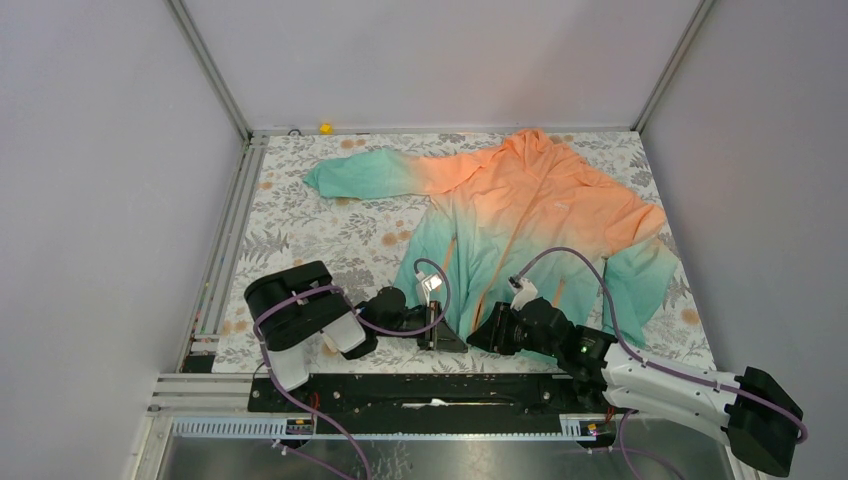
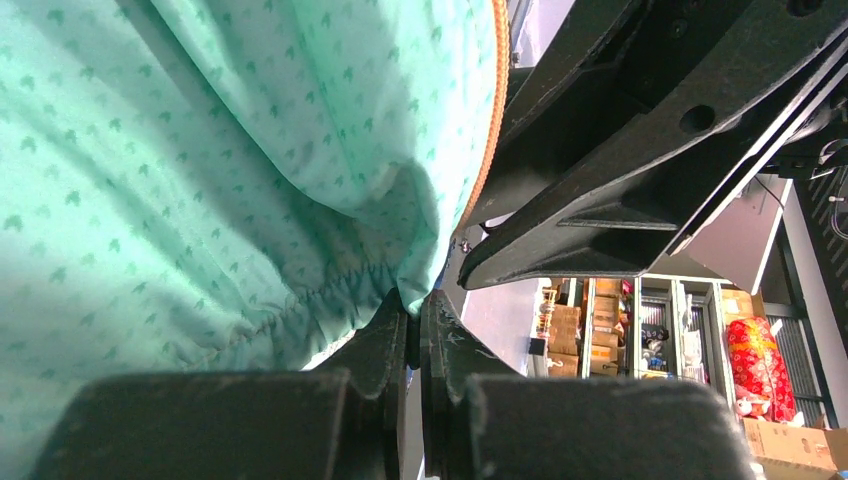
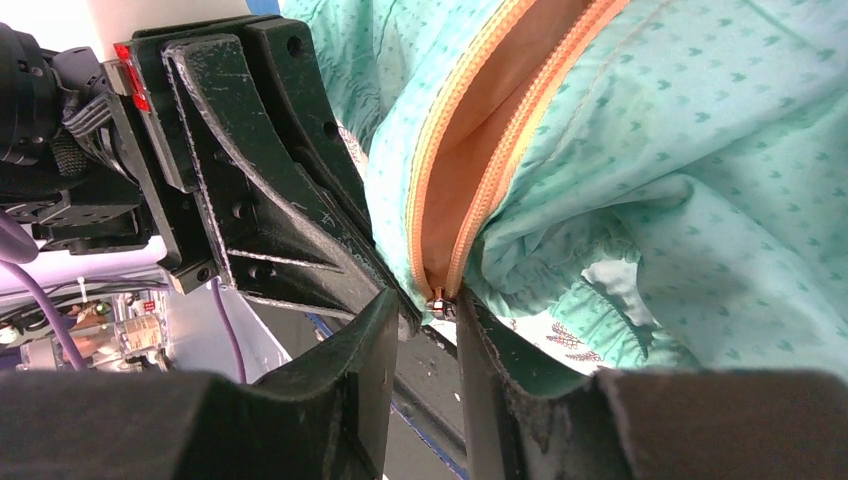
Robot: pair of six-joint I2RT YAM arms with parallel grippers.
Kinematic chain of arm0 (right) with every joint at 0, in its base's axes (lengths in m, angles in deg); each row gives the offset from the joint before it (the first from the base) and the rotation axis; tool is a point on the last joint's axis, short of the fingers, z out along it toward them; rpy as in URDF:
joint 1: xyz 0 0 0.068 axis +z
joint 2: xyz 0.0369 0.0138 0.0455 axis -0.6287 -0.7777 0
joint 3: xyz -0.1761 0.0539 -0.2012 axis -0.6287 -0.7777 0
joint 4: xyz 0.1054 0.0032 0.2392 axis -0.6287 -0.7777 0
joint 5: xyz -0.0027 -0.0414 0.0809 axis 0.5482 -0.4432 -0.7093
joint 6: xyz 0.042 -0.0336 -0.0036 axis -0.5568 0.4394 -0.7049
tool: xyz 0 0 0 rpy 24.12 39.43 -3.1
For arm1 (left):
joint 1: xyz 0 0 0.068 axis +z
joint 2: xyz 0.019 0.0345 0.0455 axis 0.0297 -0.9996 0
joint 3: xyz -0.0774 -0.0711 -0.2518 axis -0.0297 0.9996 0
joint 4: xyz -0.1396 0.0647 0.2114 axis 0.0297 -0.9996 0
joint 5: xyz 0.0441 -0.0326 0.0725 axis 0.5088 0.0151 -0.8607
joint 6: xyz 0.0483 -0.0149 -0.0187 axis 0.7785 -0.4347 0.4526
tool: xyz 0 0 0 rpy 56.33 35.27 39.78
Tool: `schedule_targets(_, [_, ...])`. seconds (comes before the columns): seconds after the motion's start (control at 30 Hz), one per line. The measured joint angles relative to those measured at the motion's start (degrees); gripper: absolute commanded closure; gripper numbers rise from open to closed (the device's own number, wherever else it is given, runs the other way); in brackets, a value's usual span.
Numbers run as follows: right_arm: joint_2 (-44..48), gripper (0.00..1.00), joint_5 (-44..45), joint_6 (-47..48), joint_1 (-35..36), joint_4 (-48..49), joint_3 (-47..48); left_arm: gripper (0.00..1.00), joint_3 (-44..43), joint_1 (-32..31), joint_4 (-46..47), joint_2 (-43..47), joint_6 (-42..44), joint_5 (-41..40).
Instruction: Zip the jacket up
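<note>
One jacket [image 1: 520, 210] is laid right of centre, long axis from hood at upper centre to teal hem [image 2: 300, 305] at lower centre, the hem edge partly obscured. Orange fades to teal; the zipper [image 3: 425, 190] is parted. The left gripper [image 2: 415, 305] is closed on the hem; the right gripper [image 3: 430, 320] is narrowly parted around the zipper's foot, contact unclear.
</note>
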State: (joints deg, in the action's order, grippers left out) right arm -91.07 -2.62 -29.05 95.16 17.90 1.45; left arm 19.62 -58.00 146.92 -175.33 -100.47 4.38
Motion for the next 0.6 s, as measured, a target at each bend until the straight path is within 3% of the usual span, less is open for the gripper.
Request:
schedule_targets(0.17, [0.0,0.7,-0.3,0.0,0.0,-0.2,-0.1,1.0,0.0,0.0,0.5,-0.4,-0.1,0.2])
schedule_targets(0.4, [-0.9,0.99,-0.5,0.0,0.0,-1.3,0.0,1.0,0.0,0.0,0.4,-0.4,-0.1,0.6])
schedule_targets(0.6, [-2.6,1.0,1.0,-3.1,0.1,-7.7,3.7,1.0,-0.4,-0.4,-1.3,-0.2,1.5,-0.2])
